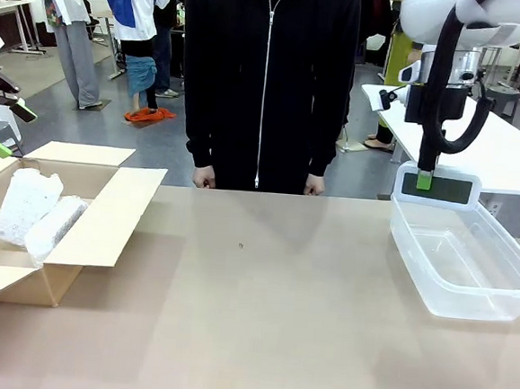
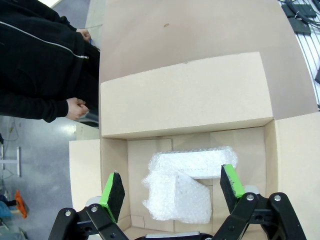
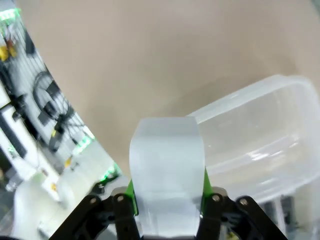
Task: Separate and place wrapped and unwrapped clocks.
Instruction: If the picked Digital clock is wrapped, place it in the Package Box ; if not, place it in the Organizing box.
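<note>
Two bubble-wrapped clocks lie side by side in the open cardboard box [image 1: 105, 218] at the table's left: one bundle [image 1: 23, 201] farther left, the other [image 1: 56, 227] beside it. My left gripper [image 1: 8, 130] hangs open above the box; in the left wrist view its green pads [image 2: 114, 190] straddle the bundles [image 2: 177, 197] from above without touching them. My right gripper [image 1: 425, 176] is shut on the bare white clock [image 1: 450, 189], whose dark face looks toward me. It holds the clock high up, in the front view overlapping the far rim of the clear plastic bin [image 1: 468, 301]. The right wrist view has the clock [image 3: 167, 170] between the fingers.
A person in a black zip jacket stands at the far edge, hands [image 1: 204, 179] down at the table's rim. The box's flaps [image 2: 185, 95] spread outward over the table. A small dark speck [image 1: 241, 245] lies mid-table. The bin [image 3: 260, 135] holds nothing.
</note>
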Tool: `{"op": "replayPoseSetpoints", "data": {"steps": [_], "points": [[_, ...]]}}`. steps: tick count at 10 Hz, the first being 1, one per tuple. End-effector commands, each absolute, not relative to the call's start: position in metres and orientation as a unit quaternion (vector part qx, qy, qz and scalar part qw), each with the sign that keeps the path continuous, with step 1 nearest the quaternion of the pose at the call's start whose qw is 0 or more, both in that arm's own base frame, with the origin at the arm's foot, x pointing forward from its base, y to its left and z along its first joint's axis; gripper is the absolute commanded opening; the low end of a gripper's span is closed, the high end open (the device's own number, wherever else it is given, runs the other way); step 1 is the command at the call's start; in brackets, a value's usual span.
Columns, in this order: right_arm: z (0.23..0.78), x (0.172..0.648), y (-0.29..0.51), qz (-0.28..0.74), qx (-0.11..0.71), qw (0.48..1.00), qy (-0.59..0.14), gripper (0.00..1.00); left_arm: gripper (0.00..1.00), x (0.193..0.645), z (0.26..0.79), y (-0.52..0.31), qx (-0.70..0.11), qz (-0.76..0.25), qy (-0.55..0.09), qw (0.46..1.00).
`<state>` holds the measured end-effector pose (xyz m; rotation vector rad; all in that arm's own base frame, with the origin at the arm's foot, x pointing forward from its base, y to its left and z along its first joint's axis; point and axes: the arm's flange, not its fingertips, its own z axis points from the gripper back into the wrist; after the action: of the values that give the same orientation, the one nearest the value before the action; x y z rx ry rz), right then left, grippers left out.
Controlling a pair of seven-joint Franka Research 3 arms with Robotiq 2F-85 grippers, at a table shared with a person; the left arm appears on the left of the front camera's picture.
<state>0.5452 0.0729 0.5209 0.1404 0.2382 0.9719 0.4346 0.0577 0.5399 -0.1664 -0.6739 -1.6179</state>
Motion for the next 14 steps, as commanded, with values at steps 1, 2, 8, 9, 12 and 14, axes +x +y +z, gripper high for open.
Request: {"op": "replayPoseSetpoints", "data": {"steps": [1,2,8,9,12,14], "points": [[0.527,0.560,0.061,0.374,0.093,0.919,0.086,0.50,1.00,0.434,0.541,0.057,-0.079,-0.708,-0.299,0.635],[0.524,0.567,0.049,0.340,0.102,0.932,0.077,0.50,1.00,0.434,0.541,0.057,-0.079,-0.708,-0.299,0.635],[0.486,0.587,-0.005,0.215,0.035,0.975,0.031,0.50,1.00,0.434,0.541,0.057,-0.079,-0.708,-0.299,0.635],[0.479,0.588,-0.011,0.206,0.021,0.978,0.027,0.50,1.00,0.434,0.541,0.057,-0.079,-0.708,-0.299,0.635],[0.459,0.587,-0.037,0.162,0.006,0.986,0.026,0.50,1.00,0.434,0.541,0.057,-0.079,-0.708,-0.299,0.635],[0.437,0.583,-0.039,0.148,0.015,0.988,0.035,0.50,1.00,0.434,0.541,0.057,-0.079,-0.708,-0.299,0.635]]}}
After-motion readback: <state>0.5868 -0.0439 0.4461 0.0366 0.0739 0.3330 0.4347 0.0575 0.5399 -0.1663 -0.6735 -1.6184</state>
